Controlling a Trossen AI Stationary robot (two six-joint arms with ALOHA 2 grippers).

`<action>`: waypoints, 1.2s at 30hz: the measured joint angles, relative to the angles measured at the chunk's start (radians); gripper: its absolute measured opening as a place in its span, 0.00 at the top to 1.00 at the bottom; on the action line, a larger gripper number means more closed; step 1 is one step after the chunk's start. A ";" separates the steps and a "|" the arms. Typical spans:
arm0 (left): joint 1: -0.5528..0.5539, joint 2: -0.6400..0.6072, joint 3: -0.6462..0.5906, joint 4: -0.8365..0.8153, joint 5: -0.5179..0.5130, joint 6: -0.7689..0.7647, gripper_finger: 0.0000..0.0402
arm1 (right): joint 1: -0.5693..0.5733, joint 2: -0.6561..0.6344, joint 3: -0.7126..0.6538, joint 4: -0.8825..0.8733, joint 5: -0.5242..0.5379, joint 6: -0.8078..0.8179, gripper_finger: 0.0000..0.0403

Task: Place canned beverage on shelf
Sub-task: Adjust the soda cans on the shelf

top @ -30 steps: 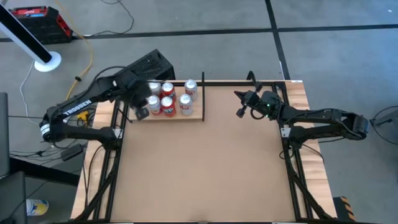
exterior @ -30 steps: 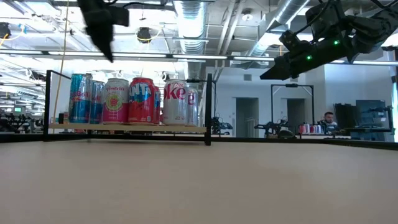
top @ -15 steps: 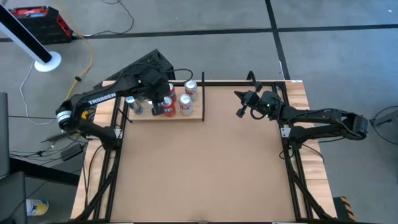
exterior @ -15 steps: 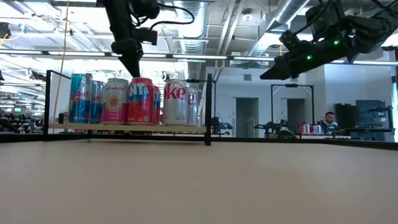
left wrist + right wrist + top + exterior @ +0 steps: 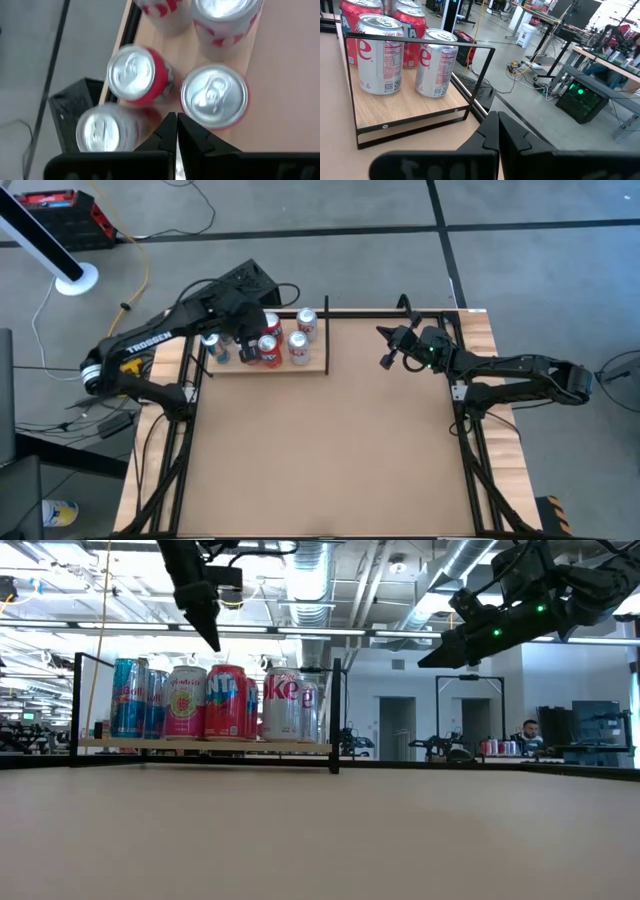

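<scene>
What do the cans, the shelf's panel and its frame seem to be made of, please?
Cans: apparently thin metal, printed sides, bare silvery tops with pull tabs that catch the light.
Shelf panel: pale wood or wood-look board, matt, with faint straight grain; solid or laminate is unclear.
Frame: thin black rods, probably painted metal, with small light fasteners along the front edge.

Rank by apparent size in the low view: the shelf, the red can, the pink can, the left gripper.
1. shelf, widest by far.
2. left gripper, shut above the cans; its wrist and fingers show, and its nearness is unsure.
3. red can and pink can: look alike, so unranked.
</scene>
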 joint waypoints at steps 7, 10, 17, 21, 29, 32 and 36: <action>0.010 0.003 0.000 -0.082 0.012 -0.059 1.00 | 0.000 0.000 0.000 0.000 -0.004 0.001 0.95; 0.009 0.003 -0.014 -0.083 0.016 -0.062 1.00 | 0.000 0.000 0.000 0.000 -0.015 0.001 0.95; 0.010 0.003 -0.067 -0.063 0.039 -0.045 1.00 | 0.000 0.000 0.000 0.000 -0.024 0.001 0.95; 0.010 0.001 -0.077 -0.056 0.032 -0.034 1.00 | 0.000 0.000 0.000 0.000 -0.024 0.001 0.95; 0.010 -0.001 -0.078 -0.051 0.011 -0.026 1.00 | 0.000 0.000 0.000 0.000 -0.024 0.001 0.95; 0.010 -0.001 -0.080 -0.055 -0.015 -0.025 1.00 | 0.000 0.000 0.000 0.000 -0.024 0.001 0.95; 0.010 -0.001 -0.080 -0.061 -0.014 -0.026 1.00 | 0.000 0.000 0.000 0.000 -0.024 0.001 0.95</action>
